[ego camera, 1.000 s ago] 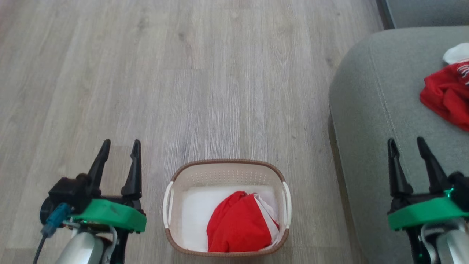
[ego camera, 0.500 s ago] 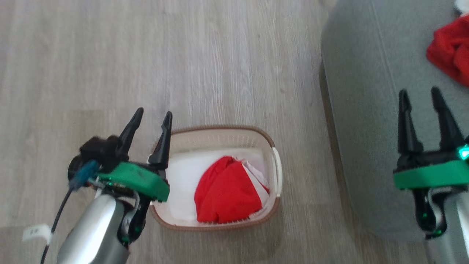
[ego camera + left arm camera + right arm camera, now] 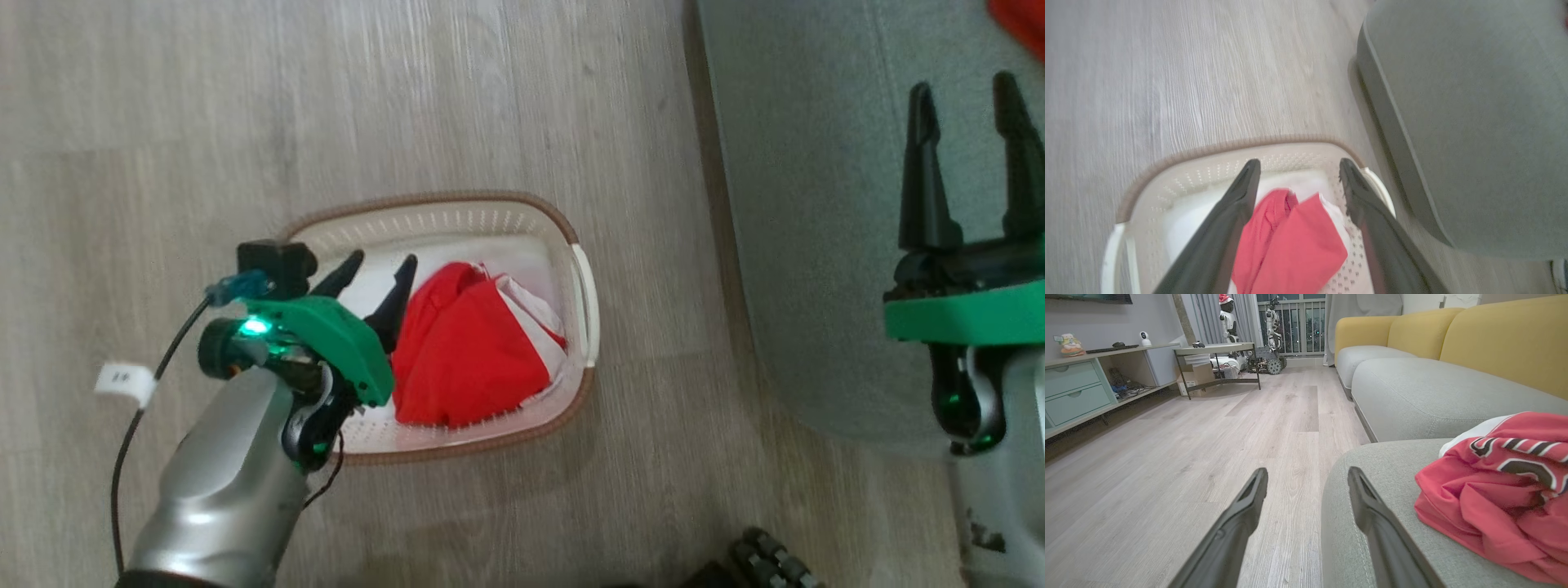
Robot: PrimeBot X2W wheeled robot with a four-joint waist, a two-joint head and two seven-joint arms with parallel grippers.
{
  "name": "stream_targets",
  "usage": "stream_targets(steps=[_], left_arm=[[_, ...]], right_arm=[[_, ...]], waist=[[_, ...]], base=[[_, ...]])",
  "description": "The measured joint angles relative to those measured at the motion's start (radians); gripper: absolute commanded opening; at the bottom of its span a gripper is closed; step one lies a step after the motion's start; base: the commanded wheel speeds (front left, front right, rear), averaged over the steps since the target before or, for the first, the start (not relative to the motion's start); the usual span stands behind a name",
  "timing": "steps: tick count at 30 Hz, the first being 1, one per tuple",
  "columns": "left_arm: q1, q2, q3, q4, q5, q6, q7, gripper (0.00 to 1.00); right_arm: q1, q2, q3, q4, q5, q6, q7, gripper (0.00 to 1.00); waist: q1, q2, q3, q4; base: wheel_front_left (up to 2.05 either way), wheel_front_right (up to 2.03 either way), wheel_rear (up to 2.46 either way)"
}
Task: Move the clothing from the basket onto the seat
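The cream basket (image 3: 424,198) stands on the wood floor with a red garment with white trim (image 3: 469,359) bunched in its right half. My left gripper (image 3: 381,263) hangs open over the basket's left part, its fingertips just left of the red cloth and not touching it. In the left wrist view the garment (image 3: 1290,249) lies between and beyond the open fingers (image 3: 1241,196). My right gripper (image 3: 963,86) is open and empty above the grey-green seat (image 3: 816,204). A red jersey (image 3: 1494,498) with black, white-edged lettering lies on the seat (image 3: 1372,477), right of the right gripper (image 3: 1307,471).
The seat's rounded edge stands close to the basket's right side, with a strip of floor between. A dark wheeled part (image 3: 767,555) shows at the bottom edge. A low cabinet (image 3: 1081,388), a side table (image 3: 1216,351) and yellow sofa backs (image 3: 1494,339) stand farther off.
The head camera has tilted down and shifted. My left gripper swung right from beside the basket to over its inside, still open. The right gripper stays open above the seat.
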Motion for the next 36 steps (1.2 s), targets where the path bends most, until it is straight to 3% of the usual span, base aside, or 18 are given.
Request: stream_targets(steps=[7,16,28,36], left_arm=[[-0.124,-0.023,-0.035,0.170,-0.058,-0.029,0.085,1.00],[-0.235,-0.023,-0.139,0.336,-0.128,-0.031,0.223,1.00],[-0.340,0.023,-0.250,0.412,-0.223,-0.031,0.290,1.00],[-0.416,0.035,-0.336,0.473,-0.226,-0.031,0.312,1.00]], right_arm=[[-0.050,0.005,0.001,-0.034,-0.002,0.000,-0.003,1.00],[-0.122,0.007,0.015,-0.108,-0.006,0.000,-0.003,1.00],[-0.178,0.056,0.017,-0.244,-0.010,0.000,-0.003,1.00],[-0.178,0.068,0.016,-0.294,-0.019,0.000,-0.003,1.00]], waist=[[0.0000,0.0000,0.098,-0.032],[0.0000,0.0000,0.230,-0.092],[-0.0002,0.0000,0.367,-0.177],[-0.0001,0.0000,0.443,-0.206]], base=[[0.00,0.00,0.00],[0.00,0.00,0.00],[0.00,0.00,0.00],[0.00,0.00,0.00]])
